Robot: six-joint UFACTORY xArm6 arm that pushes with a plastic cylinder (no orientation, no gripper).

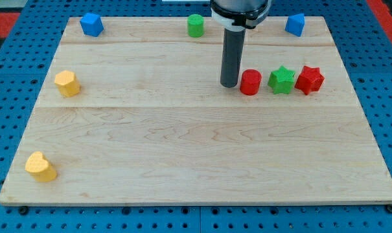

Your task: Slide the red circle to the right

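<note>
The red circle (pixel 250 82) stands on the wooden board (pixel 196 149) right of centre, in the upper half. My tip (pixel 230 85) rests just to its left, touching or nearly touching it. Right of the red circle, with a small gap, is the green star (pixel 282 79), and the red star (pixel 310 79) touches the green star's right side. The three form a row.
A blue block (pixel 91 24) sits at the top left, a green cylinder (pixel 195 26) at the top middle, a blue block (pixel 295 24) at the top right. A yellow hexagon (pixel 67 83) is at the left edge and a yellow heart (pixel 40 166) at the bottom left.
</note>
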